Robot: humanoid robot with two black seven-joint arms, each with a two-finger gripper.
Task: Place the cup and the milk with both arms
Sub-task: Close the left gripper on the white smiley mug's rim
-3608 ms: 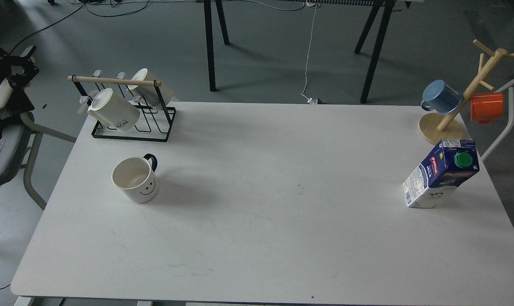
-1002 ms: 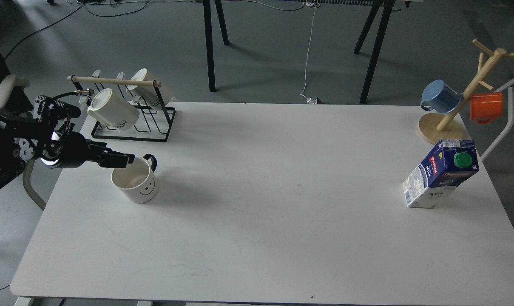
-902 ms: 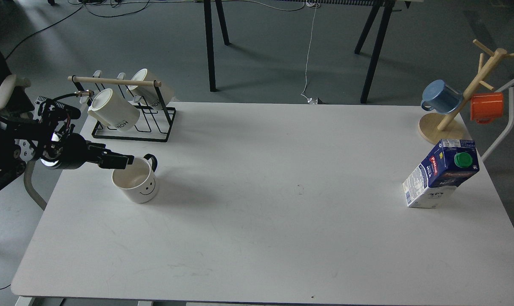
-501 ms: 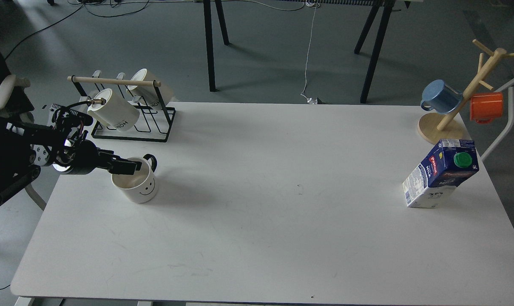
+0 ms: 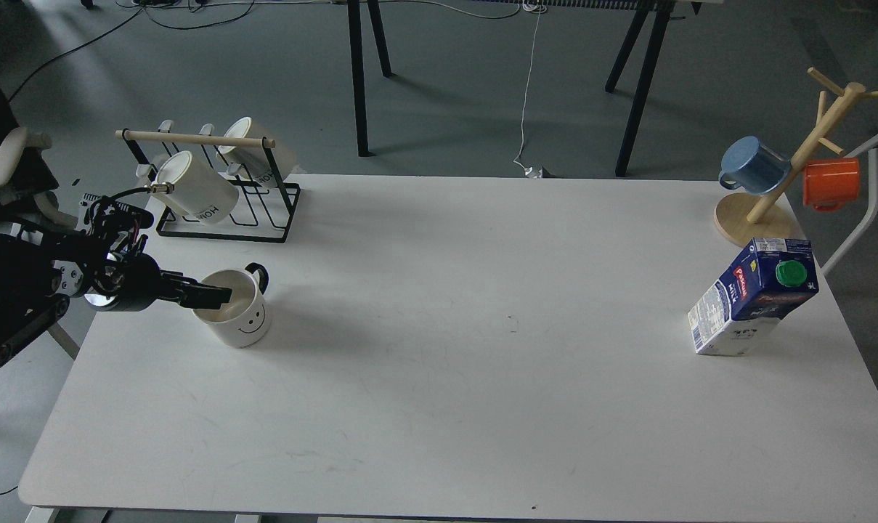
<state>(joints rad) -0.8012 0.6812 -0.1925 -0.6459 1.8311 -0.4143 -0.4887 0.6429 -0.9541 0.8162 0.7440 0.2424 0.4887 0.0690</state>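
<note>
A white cup (image 5: 239, 319) with a smiley face and a black handle stands upright at the left of the white table (image 5: 453, 407). My left gripper (image 5: 217, 295) comes in from the left, and its dark fingers reach over the cup's left rim into the opening. The fingers overlap in this view, so I cannot tell them apart. A blue and white milk carton (image 5: 751, 298) with a green cap stands upright near the table's right edge. My right arm is out of view.
A black wire rack (image 5: 224, 211) with a wooden bar holds two white mugs at the back left, close behind the cup. A wooden mug tree (image 5: 762, 211) with a blue and an orange mug stands at the back right, behind the carton.
My left arm came in from the left, moved right and down, and its fingers now dip into the cup's opening. Cup and carton have not moved.
</note>
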